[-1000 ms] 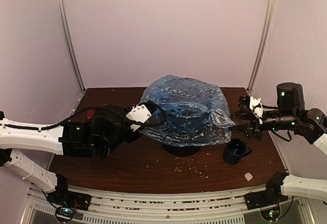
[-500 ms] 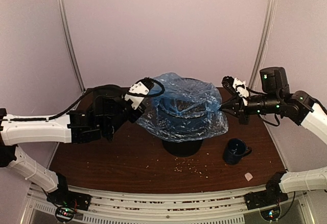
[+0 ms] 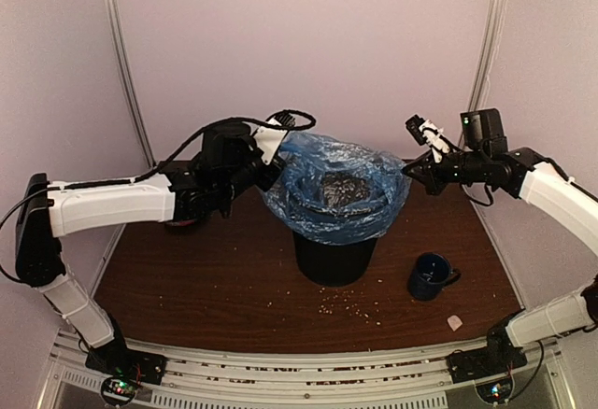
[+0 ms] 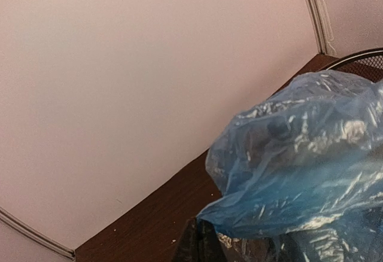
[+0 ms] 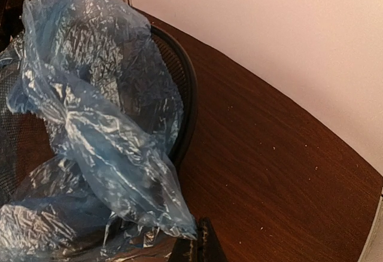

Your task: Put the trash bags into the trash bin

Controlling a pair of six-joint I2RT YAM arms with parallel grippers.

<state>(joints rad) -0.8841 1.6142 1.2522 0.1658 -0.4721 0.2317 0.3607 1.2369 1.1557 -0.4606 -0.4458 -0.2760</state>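
Closest to me on the dark wooden table (image 3: 196, 288), pale crumbs (image 3: 350, 308) lie scattered near the front edge, and a small pale scrap (image 3: 455, 321) sits toward the right corner. Just behind that scrap stands a dark blue mug (image 3: 432, 276), upright, its handle pointing right, near the trash bin (image 3: 334, 258) but apart from it.

The bin stands upright at mid-table. I see only its lower black body, because the trash bag (image 3: 338, 190) is draped over its top. The light-blue film hangs down around the upper wall on the outside and sags into the mouth at the middle.

My left gripper (image 3: 270, 162) is at the bag's left edge, with its jaws closed tight on the film. In the left wrist view the plastic bunches right above the dark fingers (image 4: 198, 247), and part of the bin's mesh rim shows past it. My right gripper (image 3: 412, 170) is clamped on the bag's right edge in the same way. In its wrist view the film tapers down to a point at the fingers (image 5: 202, 245), just outside the rim.

Beyond both arms, the plain pale wall (image 3: 308, 45) closes off the back.
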